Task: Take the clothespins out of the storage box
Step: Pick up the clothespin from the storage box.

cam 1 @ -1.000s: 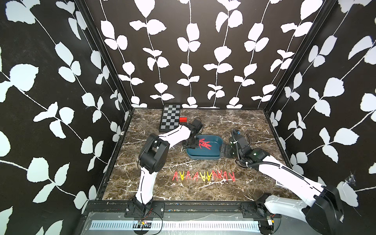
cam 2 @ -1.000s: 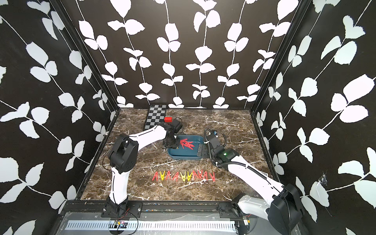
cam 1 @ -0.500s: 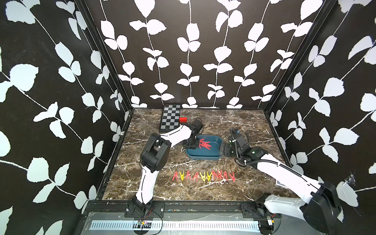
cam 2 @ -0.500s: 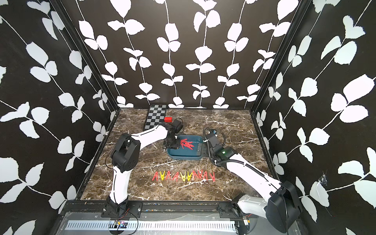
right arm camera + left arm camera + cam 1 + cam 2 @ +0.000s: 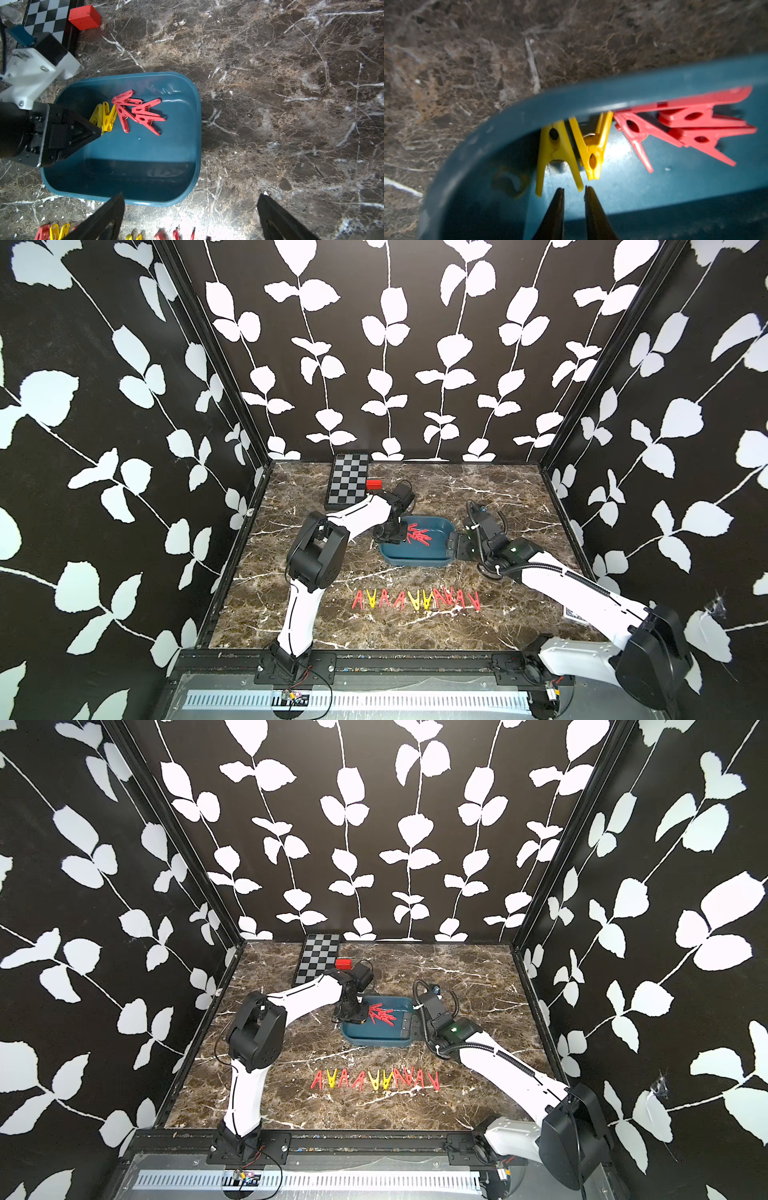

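left pincer (image 5: 574,188): narrow gap, empty, inside storage box (image 5: 612,93) | yellow clothespins (image 5: 558,149): just ahead of its tips | right pincer (image 5: 192,195): spread wide, empty

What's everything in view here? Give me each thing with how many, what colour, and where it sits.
Dark teal plastic storage box: one, teal, mid-table between the arms.
Red plastic clothespins: about five, red, piled inside the box.
Yellow plastic clothespins: two, yellow, inside the box beside the red pile.
Row of plastic clothespins: roughly ten, mostly red and three yellow, lined up on the table in front of the box.
Black-and-grey checkered board: one, flat at the back.
Red rectangular block: one, red, beside the board.
Brown marble tabletop: one, brown with white veins.
Left gripper: black fingers narrowly apart, inside the box at the yellow clothespins, holding nothing.
Right gripper: black fingers wide open at the box's edge, empty.
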`<move>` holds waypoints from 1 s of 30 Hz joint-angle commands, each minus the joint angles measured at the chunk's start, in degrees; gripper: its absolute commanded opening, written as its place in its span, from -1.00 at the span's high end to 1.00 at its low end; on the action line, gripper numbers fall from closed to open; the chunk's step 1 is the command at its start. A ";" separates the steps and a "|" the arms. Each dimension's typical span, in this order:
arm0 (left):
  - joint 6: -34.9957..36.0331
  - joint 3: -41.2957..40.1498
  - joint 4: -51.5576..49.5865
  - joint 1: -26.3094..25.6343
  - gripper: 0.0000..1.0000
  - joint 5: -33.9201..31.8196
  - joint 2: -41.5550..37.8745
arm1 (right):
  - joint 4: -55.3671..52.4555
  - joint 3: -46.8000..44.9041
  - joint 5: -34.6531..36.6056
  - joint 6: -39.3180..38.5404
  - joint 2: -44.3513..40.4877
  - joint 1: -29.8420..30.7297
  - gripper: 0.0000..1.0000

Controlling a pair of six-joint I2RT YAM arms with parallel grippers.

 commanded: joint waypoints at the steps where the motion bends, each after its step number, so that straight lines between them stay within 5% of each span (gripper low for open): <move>1: 1.18 1.25 -2.04 -0.04 0.58 -1.17 1.39 | 1.26 1.77 -0.05 -0.24 0.07 -0.43 -0.98; 12: 1.57 2.00 -3.64 -0.04 0.64 -2.11 3.84 | 1.23 1.95 -0.28 -0.24 0.18 -0.61 -0.98; 15: 1.43 2.36 -3.57 -0.04 0.83 -2.05 3.33 | 1.33 1.95 -0.44 -0.16 0.26 -0.60 -0.98; 30: -2.56 0.41 -5.83 -0.31 1.00 -2.57 -9.38 | 6.15 2.69 -7.79 -1.80 1.08 -0.37 -0.98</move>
